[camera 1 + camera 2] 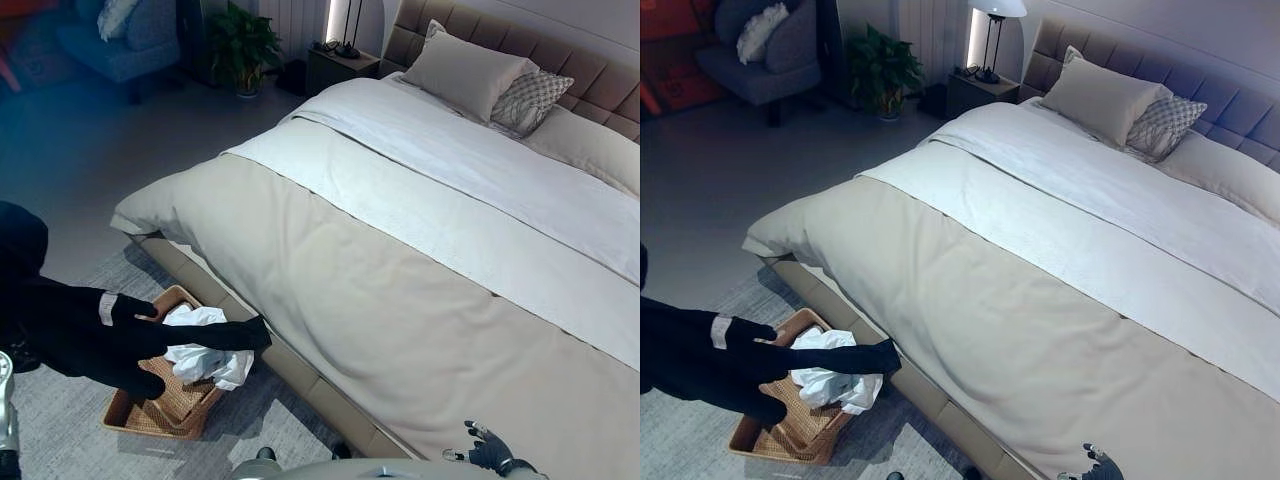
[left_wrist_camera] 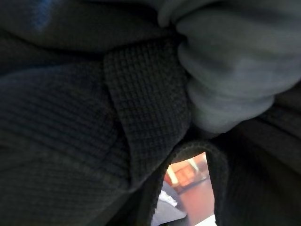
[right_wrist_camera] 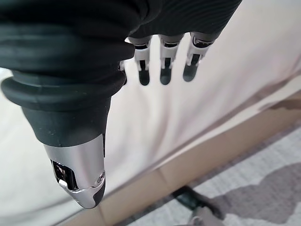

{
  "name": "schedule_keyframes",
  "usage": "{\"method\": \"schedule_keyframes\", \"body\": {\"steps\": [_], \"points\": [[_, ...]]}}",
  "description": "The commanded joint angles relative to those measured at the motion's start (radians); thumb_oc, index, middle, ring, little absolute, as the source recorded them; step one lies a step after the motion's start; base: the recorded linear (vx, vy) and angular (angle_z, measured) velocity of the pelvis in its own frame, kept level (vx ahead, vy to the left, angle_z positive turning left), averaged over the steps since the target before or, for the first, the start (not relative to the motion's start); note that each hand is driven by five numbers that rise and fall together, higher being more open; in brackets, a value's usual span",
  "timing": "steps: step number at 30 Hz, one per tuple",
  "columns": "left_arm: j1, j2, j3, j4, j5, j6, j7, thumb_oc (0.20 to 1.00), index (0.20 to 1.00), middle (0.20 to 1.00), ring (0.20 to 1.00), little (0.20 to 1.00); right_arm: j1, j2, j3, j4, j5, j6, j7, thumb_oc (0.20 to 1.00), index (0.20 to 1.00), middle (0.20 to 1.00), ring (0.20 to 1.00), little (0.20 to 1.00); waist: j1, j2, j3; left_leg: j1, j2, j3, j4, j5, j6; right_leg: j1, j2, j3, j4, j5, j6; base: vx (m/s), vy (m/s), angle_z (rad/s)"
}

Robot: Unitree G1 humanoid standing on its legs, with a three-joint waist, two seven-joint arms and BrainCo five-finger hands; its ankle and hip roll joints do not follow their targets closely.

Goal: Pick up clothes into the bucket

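At the near left we see a black garment draped over our left arm and hanging above a woven basket that stands on the grey rug beside the bed. One dark sleeve stretches right across a white garment that lies bunched in the basket's far end, partly spilling over its rim. In the left wrist view the black knit cloth covers almost everything, with a fold of grey fabric next to it, so we cannot tell how the left hand's fingers are set. Our right hand shows at the near right edge, over the beige cover of the bed; in the right wrist view its fingers hang straight and slightly apart with the thumb set off from them, and they hold nothing. Three pillows lie at the bed's far right against the padded headboard. Beyond the bed, at the far left, stand a potted plant, a nightstand and a blue armchair.
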Motion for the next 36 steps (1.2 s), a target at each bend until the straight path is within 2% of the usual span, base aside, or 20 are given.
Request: {"method": "schedule_keyframes", "body": {"steps": [1,10,14,26,34,36], "points": [[-0.081,0.167,0.097,-0.084,-0.021,-0.122,0.066,0.200,0.200,0.200,0.200,0.200,-0.034,-0.011,0.049,0.023,-0.031,-0.006,-0.030,1.000,1.000,1.000,1.000,1.000,0.003,0.013,-0.026,-0.088,-0.011,-0.039,0.123,-0.065,0.027,-0.082,-0.069,-0.049,0.093,0.021,0.079,0.00,0.000,0.00],[-0.137,0.351,0.113,-0.108,-0.034,-0.143,0.088,0.200,0.200,0.200,0.200,0.200,-0.039,-0.016,0.083,0.047,-0.029,-0.006,-0.022,1.000,1.000,1.000,1.000,1.000,-0.007,0.028,-0.035,-0.075,-0.012,-0.040,0.110,-0.065,0.026,-0.076,-0.069,-0.050,0.089,0.019,0.083,0.00,0.000,0.00],[-0.161,0.384,0.107,-0.109,-0.069,-0.156,0.084,0.200,0.200,0.200,0.200,0.200,-0.043,-0.016,0.092,0.047,-0.027,-0.007,-0.020,1.000,1.000,1.000,1.000,1.000,-0.010,0.032,-0.037,-0.072,-0.012,-0.040,0.106,-0.064,0.025,-0.075,-0.068,-0.051,0.087,0.018,0.083,0.00,0.000,0.00],[-0.185,0.439,0.102,-0.115,-0.086,-0.171,0.099,0.200,0.200,0.200,0.200,0.200,-0.038,-0.021,0.098,0.048,-0.034,-0.008,-0.021,1.000,1.000,1.000,1.000,1.000,-0.011,0.043,-0.036,-0.068,-0.013,-0.043,0.101,-0.064,0.024,-0.071,-0.069,-0.053,0.083,0.018,0.084,0.00,0.000,0.00],[-0.145,0.439,0.129,-0.111,-0.096,-0.173,0.087,0.200,0.200,0.200,0.200,0.200,-0.036,-0.025,0.096,0.059,-0.036,-0.007,-0.026,1.000,1.000,1.000,1.000,1.000,-0.007,0.043,-0.040,-0.061,-0.010,-0.043,0.094,-0.066,0.023,-0.066,-0.069,-0.052,0.079,0.016,0.086,0.00,0.000,0.00],[-0.142,0.411,0.114,-0.107,-0.103,-0.173,0.074,0.200,0.200,0.200,0.200,0.200,-0.035,-0.023,0.094,0.051,-0.034,-0.008,-0.027,1.000,1.000,1.000,1.000,1.000,-0.007,0.042,-0.036,-0.060,-0.010,-0.044,0.093,-0.065,0.024,-0.065,-0.069,-0.052,0.079,0.016,0.085,0.00,0.000,0.00]]}}
